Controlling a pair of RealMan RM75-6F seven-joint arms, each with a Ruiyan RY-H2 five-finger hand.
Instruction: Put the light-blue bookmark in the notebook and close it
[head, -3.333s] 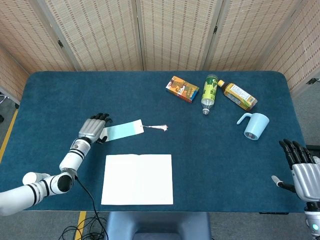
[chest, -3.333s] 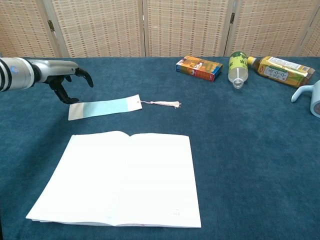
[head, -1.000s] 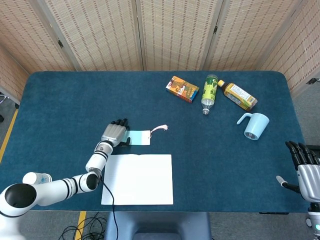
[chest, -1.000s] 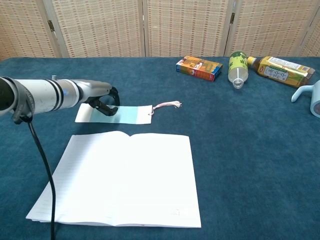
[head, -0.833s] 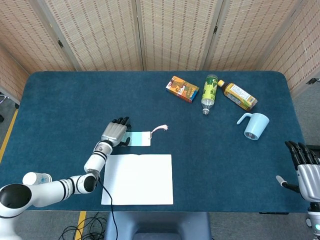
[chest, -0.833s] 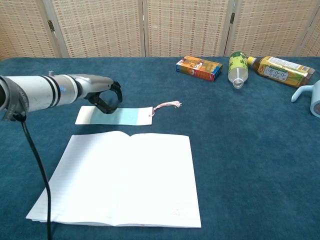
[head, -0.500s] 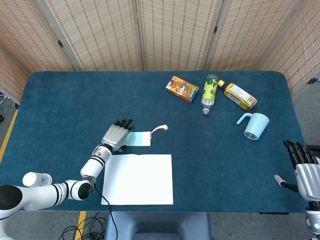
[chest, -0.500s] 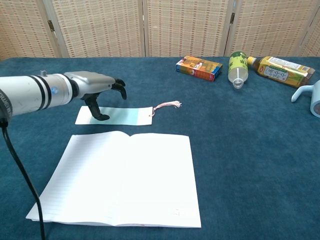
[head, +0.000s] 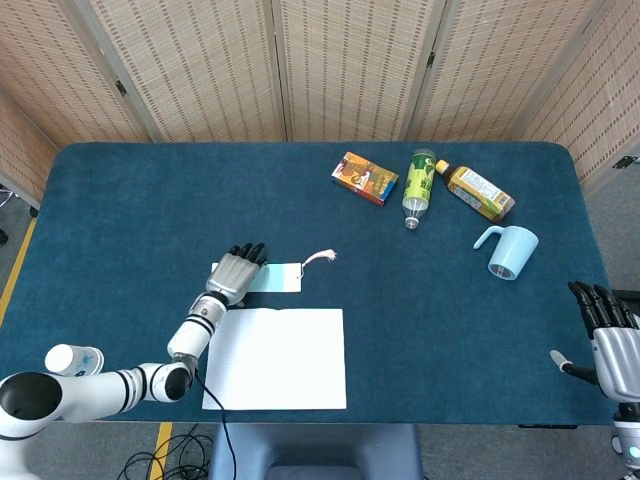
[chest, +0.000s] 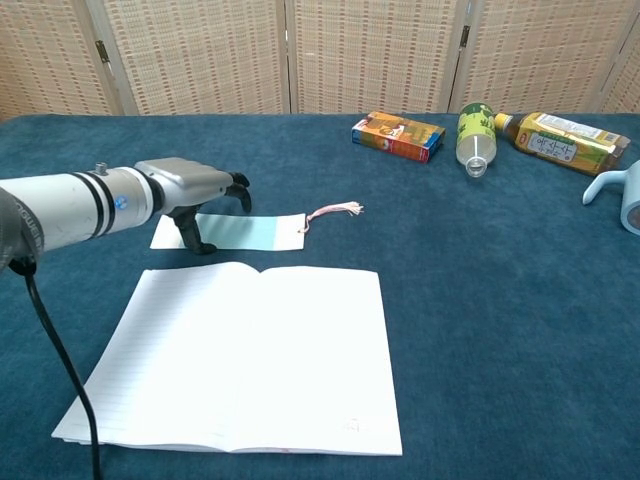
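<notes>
Lowered left hand shifted nearer over bookmark, fingers spread, empty; notebook open.

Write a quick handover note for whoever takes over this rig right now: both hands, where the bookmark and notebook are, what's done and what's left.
Left robot hand: fingers spread over the left part of the light-blue bookmark, thumb tip down at its near edge; whether it has a grip cannot be told.
Right robot hand: open, holding nothing, off the table's near right corner.
Bookmark: flat on the table just beyond the notebook, tassel trailing right.
Notebook: lying open, blank pages up, at the near edge.
Done: hand brought to the bookmark.
Left: lift the bookmark, lay it on the pages, close the notebook.
</notes>
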